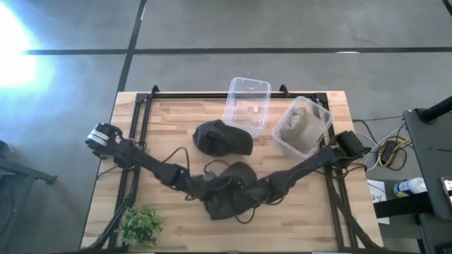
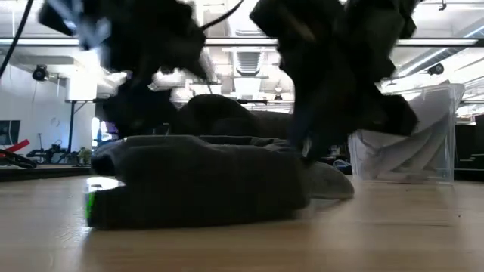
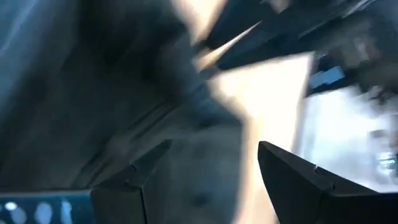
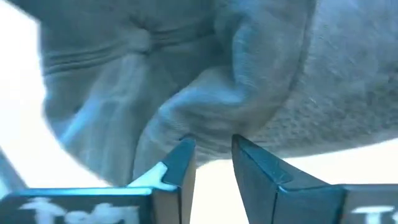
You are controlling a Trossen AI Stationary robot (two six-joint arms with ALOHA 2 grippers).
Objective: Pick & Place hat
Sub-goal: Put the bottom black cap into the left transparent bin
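A dark hat (image 1: 229, 192) lies flat on the wooden table near its near edge; in the low view the hat (image 2: 197, 181) is a low dark mound. Both arms meet over it. My left gripper (image 3: 199, 171) is open at the hat's left side, with dark cloth (image 3: 93, 93) beyond its spread fingers. My right gripper (image 4: 212, 155) comes from the right, its fingers almost together at a fold of grey-looking cloth (image 4: 211, 118). A second dark hat (image 1: 222, 137) rests on the table's middle, untouched. My right gripper has its two fingertips (image 4: 185, 152) apart in front of a bulging fold at the hat's edge (image 4: 214, 134), not pinching it. The hat lies on the table, with bright tabletop showing just below the fold.
Two clear plastic bins stand at the far right: an empty one (image 1: 247, 104) and a tilted one (image 1: 302, 125) with beige contents. A small green plant (image 1: 141, 226) sits at the near left corner. A black frame (image 1: 141, 106) rims the table.
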